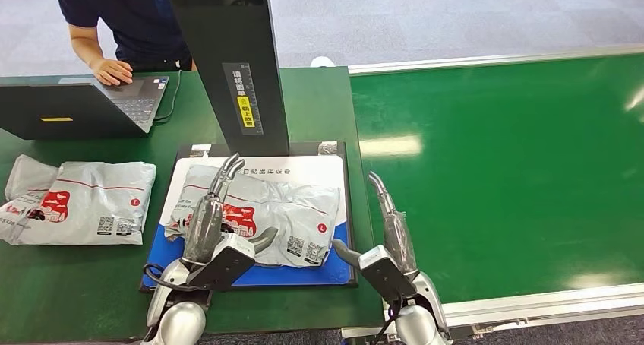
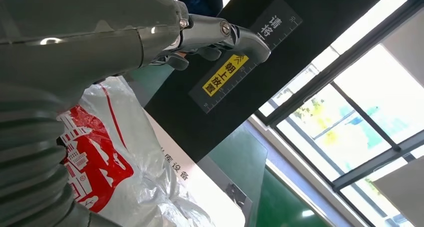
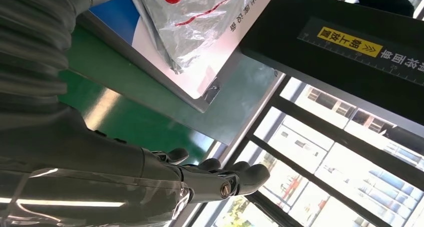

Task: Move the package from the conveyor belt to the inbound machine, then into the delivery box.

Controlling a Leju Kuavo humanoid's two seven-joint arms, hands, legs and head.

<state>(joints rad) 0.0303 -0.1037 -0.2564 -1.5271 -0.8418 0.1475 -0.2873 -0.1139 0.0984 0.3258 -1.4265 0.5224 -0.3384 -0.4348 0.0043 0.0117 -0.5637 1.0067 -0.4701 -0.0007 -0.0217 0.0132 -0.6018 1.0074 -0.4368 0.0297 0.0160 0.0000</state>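
Observation:
A grey plastic package with red print lies flat on the inbound machine's blue and white plate, below its black column. My left hand is over the package's left part with its fingers stretched out and its thumb spread; it grips nothing. The left wrist view shows those fingers straight above the package. My right hand is open just right of the plate, at the near edge of the green conveyor belt. In the right wrist view this hand is apart from the package.
One more grey package lies on the green table at the left. Behind it an open laptop has a person's hand on its keyboard. The belt runs off to the right.

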